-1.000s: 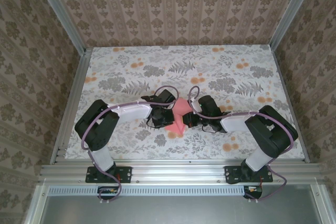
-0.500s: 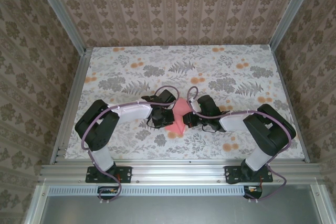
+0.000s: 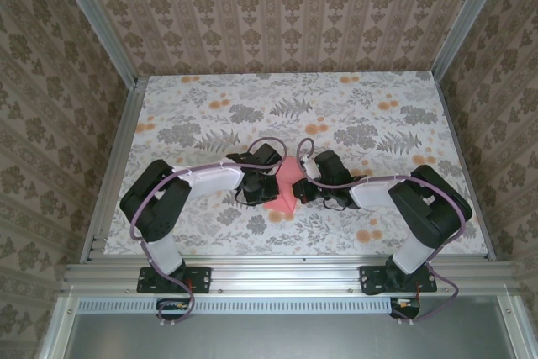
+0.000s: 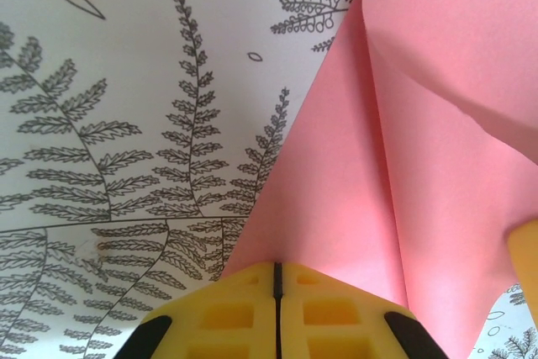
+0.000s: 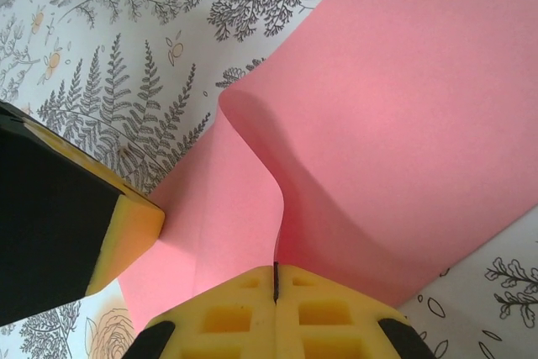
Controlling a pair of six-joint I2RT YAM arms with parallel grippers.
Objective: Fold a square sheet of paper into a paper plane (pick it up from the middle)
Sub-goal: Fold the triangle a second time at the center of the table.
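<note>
Mid-fold, I think — the left gripper (image 4: 276, 271) and right gripper (image 5: 276, 268) both pinch the square sheet of paper (image 5: 403, 98); next its edges must meet evenly.

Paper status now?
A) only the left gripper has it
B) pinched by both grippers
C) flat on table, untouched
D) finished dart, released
B: the left gripper and the right gripper are each shut on the pink sheet of paper, which curves up between them.
</note>
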